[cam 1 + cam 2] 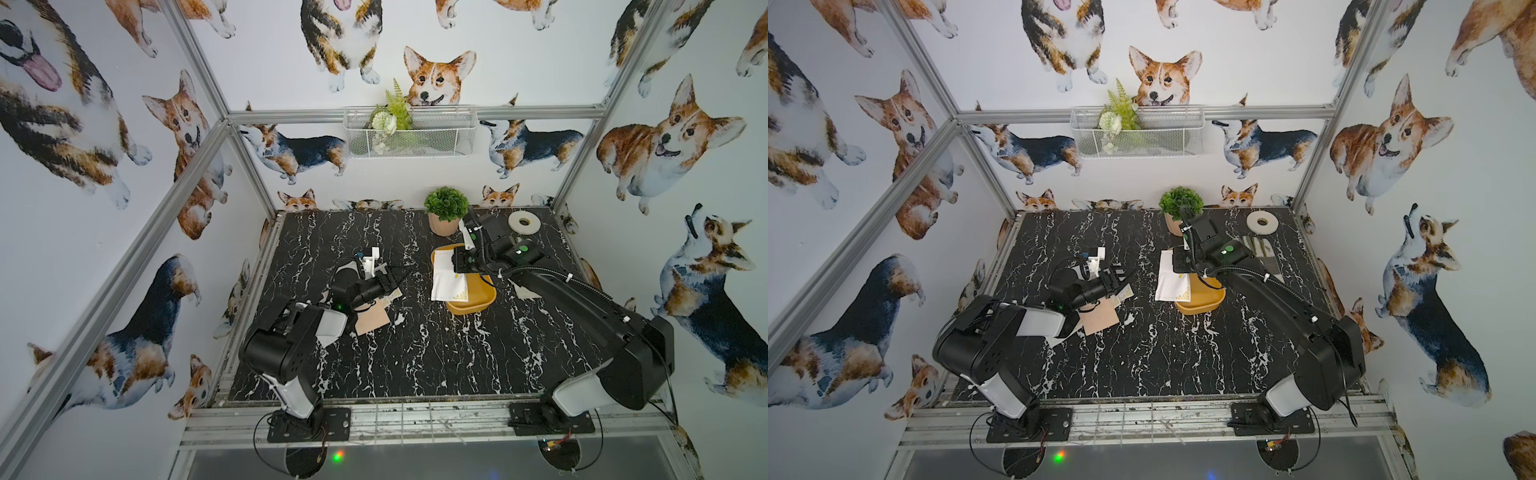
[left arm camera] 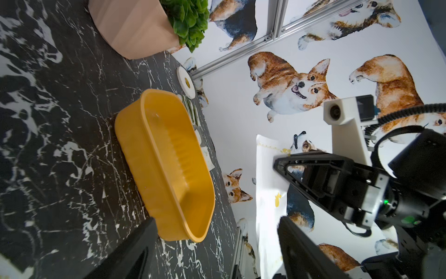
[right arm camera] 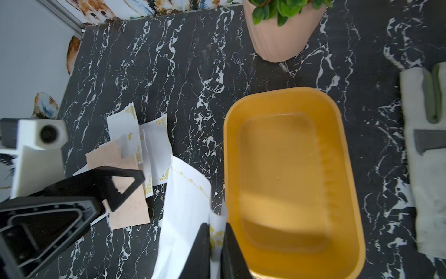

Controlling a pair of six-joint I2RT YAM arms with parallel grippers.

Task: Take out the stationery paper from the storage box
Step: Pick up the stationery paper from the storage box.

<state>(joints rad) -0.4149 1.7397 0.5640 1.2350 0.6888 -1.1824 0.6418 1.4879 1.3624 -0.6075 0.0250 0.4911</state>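
Now, the right gripper (image 3: 216, 232) is pinched nearly closed on the edge of a thin white sheet of stationery paper with gold ornate corners (image 3: 185, 205). The sheet hangs curled, lifted above the shallow yellow-orange plastic storage box with rounded corners (image 3: 284, 169). In the left wrist view there is open air between the paper (image 2: 268, 193) and the box (image 2: 135, 154). In a top view the sheet (image 1: 446, 278) overlaps the box's long edge on the left-arm side. The box floor shows plain yellow in the right wrist view.

The left gripper (image 2: 217, 221) has its jaws spread wide and grips nothing. It hovers over a loose pile of white-and-gold and peach-pink sheets (image 3: 125, 193) lying flat on the black, white-veined marble tabletop (image 1: 415, 353). It does not touch them. The pile sits apart from the box on its left-arm side, with a strip of bare marble between.

Edges and room:
- A green potted plant in a ribbed pink pot (image 1: 445, 212) stands near the box's far short end.
- A white-and-grey glove (image 3: 424, 169) lies along the box's long edge away from the pile, with a band of table between.
- A white tape roll (image 1: 523, 223) sits beyond the glove, near the table's far edge.
- Broad marble runs from the box's near end to the arm bases.
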